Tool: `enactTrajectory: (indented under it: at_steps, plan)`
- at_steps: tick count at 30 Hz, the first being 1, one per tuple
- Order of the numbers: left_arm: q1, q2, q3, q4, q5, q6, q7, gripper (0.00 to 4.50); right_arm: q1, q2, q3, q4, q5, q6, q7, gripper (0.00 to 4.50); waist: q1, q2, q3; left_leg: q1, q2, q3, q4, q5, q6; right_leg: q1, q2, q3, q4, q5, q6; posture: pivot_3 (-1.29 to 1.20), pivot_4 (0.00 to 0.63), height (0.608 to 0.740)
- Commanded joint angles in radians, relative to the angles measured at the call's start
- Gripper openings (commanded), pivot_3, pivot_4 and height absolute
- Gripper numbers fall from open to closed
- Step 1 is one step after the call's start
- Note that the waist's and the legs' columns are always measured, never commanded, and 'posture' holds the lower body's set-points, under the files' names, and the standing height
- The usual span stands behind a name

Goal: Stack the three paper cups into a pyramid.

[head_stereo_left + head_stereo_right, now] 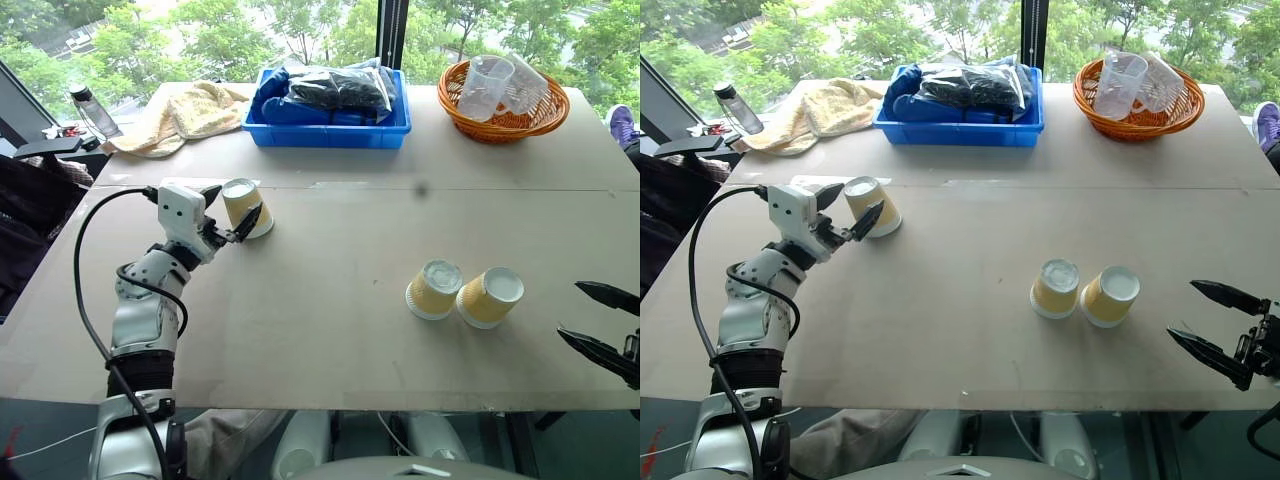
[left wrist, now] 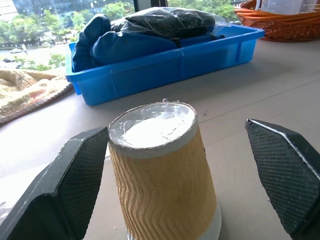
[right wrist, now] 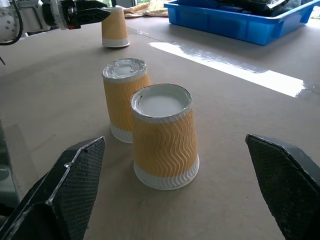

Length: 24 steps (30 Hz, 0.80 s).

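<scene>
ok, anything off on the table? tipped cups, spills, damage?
Nothing stands out. All three paper cups stand upside down and intact: two side by side, one apart between the open jaws of the left gripper. No spill shows on the table.

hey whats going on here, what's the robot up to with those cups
The robot is stacking three paper cups into a pyramid. Two upside-down cups stand side by side on the table. The left gripper is open around the third cup, also upside down, standing apart near the blue bin, not yet gripped. The right gripper waits open beside the pair.
</scene>
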Motion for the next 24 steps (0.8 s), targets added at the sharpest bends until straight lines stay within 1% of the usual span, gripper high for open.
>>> enactTrajectory:
  at_steps: [1, 5, 10, 18, 24]
  plan:
    - [0.007, -0.016, 0.027, -0.071, -0.059, -0.037, -0.025, 4.5, 0.002, -0.002, -0.021, -0.024, 0.025, -0.007, 0.0, 4.44, 0.0, 0.0, 0.0, 0.0, 0.0, 0.0, 0.0, 0.0, 0.0, 0.0, 0.0, 0.0, 0.0, 0.0, 0.0, 0.0, 0.15, 0.74]
    - [0.039, -0.01, 0.02, -0.096, -0.066, -0.026, -0.041, 4.5, -0.007, -0.002, -0.01, -0.02, 0.024, -0.004, -0.005, 4.44, -0.001, 0.0, 0.0, 0.0, 0.0, 0.0, 0.0, 0.001, -0.002, 0.0, 0.0, 0.0, 0.0, 0.0, 0.0, 0.0, 0.15, 0.74]
    - [0.042, -0.014, 0.029, -0.073, -0.044, -0.023, 0.007, 4.5, -0.02, -0.005, 0.0, -0.021, 0.024, 0.001, -0.007, 4.44, -0.002, 0.0, 0.0, 0.0, 0.0, 0.0, 0.0, 0.0, -0.001, 0.0, 0.0, 0.0, 0.0, 0.0, 0.0, 0.0, 0.15, 0.74]
    - [-0.001, -0.015, 0.018, 0.025, -0.007, -0.016, 0.076, 4.5, -0.023, -0.008, 0.004, -0.023, 0.026, 0.003, -0.011, 4.44, -0.002, -0.001, 0.0, 0.0, 0.0, 0.0, 0.0, 0.0, 0.0, 0.0, 0.0, 0.0, 0.0, 0.0, 0.0, 0.0, 0.15, 0.74]
    - [-0.043, -0.018, -0.004, 0.085, 0.002, -0.021, 0.056, 4.5, -0.021, -0.004, 0.009, -0.035, 0.027, 0.004, -0.023, 4.44, -0.001, -0.001, 0.0, 0.0, 0.0, 0.0, 0.0, 0.0, 0.0, 0.0, 0.0, 0.0, 0.0, 0.0, 0.0, 0.0, 0.15, 0.74]
